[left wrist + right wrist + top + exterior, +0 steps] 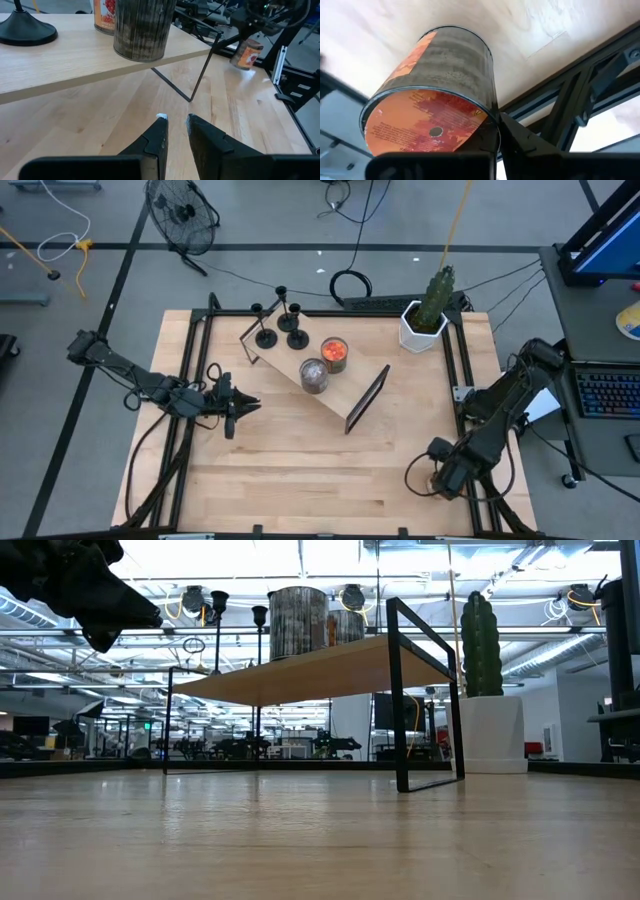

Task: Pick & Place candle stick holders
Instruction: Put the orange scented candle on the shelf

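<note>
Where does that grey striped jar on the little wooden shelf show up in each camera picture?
High view: grey striped jar at mid-shelf, beside the red jar.
Low view: upper middle, standing on the shelf.
Left wrist view: on the shelf's edge, beyond the left claw.
Right wrist view: not in it.
Shared landmark: the wooden shelf.
</note>
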You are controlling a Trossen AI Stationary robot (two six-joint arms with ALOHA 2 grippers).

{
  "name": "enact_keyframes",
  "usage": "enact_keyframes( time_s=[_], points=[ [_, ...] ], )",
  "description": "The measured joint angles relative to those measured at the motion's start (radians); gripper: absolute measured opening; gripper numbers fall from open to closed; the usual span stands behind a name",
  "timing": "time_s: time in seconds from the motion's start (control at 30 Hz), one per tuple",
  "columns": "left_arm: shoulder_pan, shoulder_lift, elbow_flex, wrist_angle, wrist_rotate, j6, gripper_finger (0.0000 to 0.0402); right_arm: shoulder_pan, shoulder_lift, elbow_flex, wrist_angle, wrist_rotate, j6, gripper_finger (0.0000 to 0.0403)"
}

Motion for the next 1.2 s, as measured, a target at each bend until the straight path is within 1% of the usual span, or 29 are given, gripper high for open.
enact_keyframes(
  time_s=[0.17,0.27,0.43,0.53,0.67,0.8,1.2],
  points=[
    [0.000,0.000,0.000,0.000,0.000,0.000,0.0076,-0.014,-0.032,0.046,-0.049,0.030,0.005,0.0001],
    [0.000,0.000,0.000,0.000,0.000,-0.001,0.0076,-0.027,-0.044,0.091,-0.096,0.029,-0.005,0.0001],
    [0.000,0.000,0.000,0.000,0.000,-0.001,0.0076,-0.070,-0.047,0.195,-0.169,0.030,-0.045,0.0001],
    [0.000,0.000,0.000,0.000,0.000,-0.001,0.0076,-0.108,-0.047,0.263,-0.203,0.056,-0.083,0.0001],
    [0.000,0.000,0.000,0.000,0.000,0.000,0.0076,-0.180,-0.048,0.345,-0.237,0.065,-0.152,0.0000],
    [0.000,0.000,0.000,0.000,0.000,0.000,0.0076,-0.261,-0.048,0.408,-0.250,0.103,-0.250,0.0000],
    [0.000,0.000,0.000,0.000,0.000,-0.002,0.0076,-0.536,-0.047,0.499,-0.228,0.115,-0.585,0.0000]
  ],
)
